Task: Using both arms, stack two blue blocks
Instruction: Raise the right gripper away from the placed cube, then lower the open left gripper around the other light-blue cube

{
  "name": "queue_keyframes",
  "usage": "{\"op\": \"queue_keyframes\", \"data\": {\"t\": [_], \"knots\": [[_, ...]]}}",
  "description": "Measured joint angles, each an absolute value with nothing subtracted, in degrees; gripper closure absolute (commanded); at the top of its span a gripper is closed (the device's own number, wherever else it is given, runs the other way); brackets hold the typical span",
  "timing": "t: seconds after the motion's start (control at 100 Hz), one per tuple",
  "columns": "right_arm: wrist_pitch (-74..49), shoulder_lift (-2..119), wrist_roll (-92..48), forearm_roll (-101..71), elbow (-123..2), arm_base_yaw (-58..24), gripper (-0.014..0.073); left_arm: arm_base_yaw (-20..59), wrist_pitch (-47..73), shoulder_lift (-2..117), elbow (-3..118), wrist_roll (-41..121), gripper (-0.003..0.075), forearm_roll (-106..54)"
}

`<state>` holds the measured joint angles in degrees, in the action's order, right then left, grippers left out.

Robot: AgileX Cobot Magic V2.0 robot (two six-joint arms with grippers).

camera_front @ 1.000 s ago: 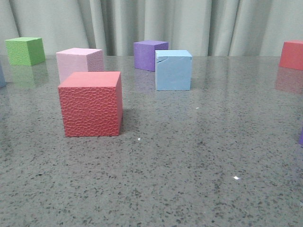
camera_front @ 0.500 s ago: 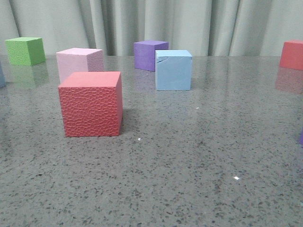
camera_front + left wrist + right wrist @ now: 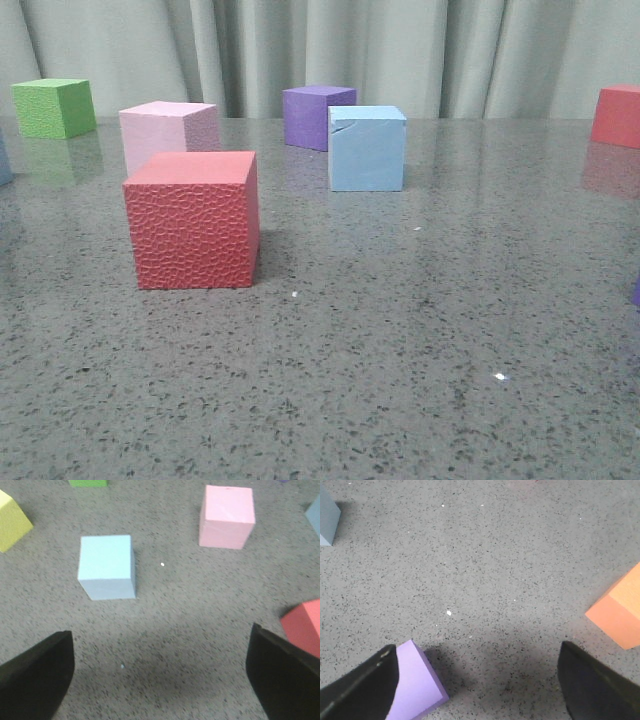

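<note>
Currently both tools are held wide apart above the counter (image 3: 420, 330), nothing gripped.

One blue block (image 3: 366, 148) is seen in the front view standing just in front of a purple cube (image 3: 316, 116), behind and right of the textured red cube (image 3: 192, 220). Another blue block (image 3: 107, 566) is shown ahead of the left tool (image 3: 160, 675), untouched. A lilac cube (image 3: 415, 690) lies just beside one finger of the right tool (image 3: 477, 690).

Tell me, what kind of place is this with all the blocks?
Probably a robot test bench: a speckled grey tabletop with scattered foam cubes like the red cube and blue block, and a plain curtain hung behind.
</note>
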<state>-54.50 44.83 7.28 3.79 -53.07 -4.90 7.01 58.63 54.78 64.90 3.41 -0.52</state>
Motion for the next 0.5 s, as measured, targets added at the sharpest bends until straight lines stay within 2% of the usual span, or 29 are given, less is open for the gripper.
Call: {"op": "queue_keyframes", "data": {"t": [0.5], "knots": [[-54.5,44.8,7.3,3.8,-53.1,-4.9,-0.0041,6.9,58.5,76.1,77.6,3.4,0.0058,2.7]]}}
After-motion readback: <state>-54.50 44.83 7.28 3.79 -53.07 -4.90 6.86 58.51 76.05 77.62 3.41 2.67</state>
